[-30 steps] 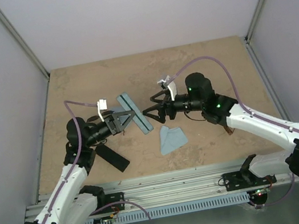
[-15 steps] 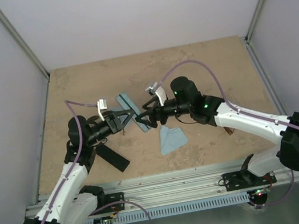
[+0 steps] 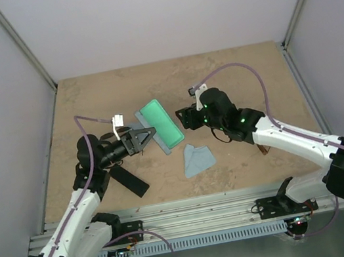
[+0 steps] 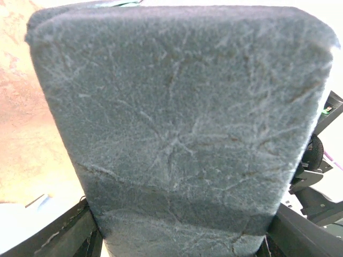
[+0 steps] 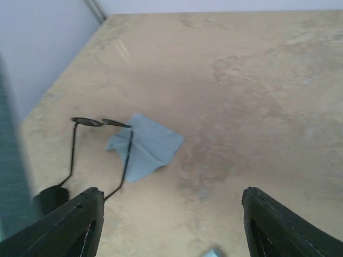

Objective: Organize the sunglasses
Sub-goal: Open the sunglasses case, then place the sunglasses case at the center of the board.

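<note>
The grey-blue case is held open above the table's middle, its green lining facing up. My left gripper is shut on its near end. In the left wrist view the case's felt shell fills the picture between the jaws. My right gripper hangs open just right of the case, holding nothing. The right wrist view shows the black sunglasses, arms unfolded, lying partly on a light-blue cloth ahead of the open right gripper. A brown bit peeks from under my right forearm, too hidden to identify.
A second light-blue cloth lies in front of the open case. A black oblong case lies beside my left forearm. Another cloth corner shows behind the left gripper. Walls close in the table's left, back and right.
The right gripper reached the case, then drew back to the right with its jaws somewhat narrower. The case, shut before, now is held open with its green lining showing. The left arm has hardly moved.
</note>
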Motion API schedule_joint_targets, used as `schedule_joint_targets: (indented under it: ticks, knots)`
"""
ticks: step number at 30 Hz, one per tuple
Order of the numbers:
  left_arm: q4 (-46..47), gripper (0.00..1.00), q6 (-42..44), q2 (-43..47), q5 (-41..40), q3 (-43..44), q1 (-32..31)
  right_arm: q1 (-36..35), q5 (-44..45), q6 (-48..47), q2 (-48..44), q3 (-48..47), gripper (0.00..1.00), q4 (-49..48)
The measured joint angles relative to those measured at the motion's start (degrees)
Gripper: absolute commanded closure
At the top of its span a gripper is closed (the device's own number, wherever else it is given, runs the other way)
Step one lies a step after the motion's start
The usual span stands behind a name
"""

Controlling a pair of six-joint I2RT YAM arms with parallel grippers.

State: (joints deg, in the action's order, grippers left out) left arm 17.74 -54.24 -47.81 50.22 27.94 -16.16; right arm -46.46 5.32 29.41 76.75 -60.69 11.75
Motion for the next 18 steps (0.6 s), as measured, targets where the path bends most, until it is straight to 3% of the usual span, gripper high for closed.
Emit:
schedule_joint_targets:
  ticks: [5, 10, 14, 18]
  knots:
    - [0.5, 0.60, 0.0, 0.0, 1.0, 0.0, -0.1, 0.1, 2.7, -0.4, -0.1, -0.3, 0.24, 2.5]
    - [0.6, 0.60, 0.0, 0.0, 1.1, 0.0, -0.1, 0.1, -5.7, -2.8, -4.3, 1.8, 0.20, -1.6]
    - [0.6, 0.59, 0.0, -0.2, 1.2, 0.0, -0.1, 0.1, -14.9, -3.9, -7.3, 3.1, 0.27, -6.6]
    - [0.6, 0.59, 0.0, -0.2, 1.6, 0.2, -0.1, 0.2, -18.3, -4.2, -5.5, 3.2, 0.42, -7.8]
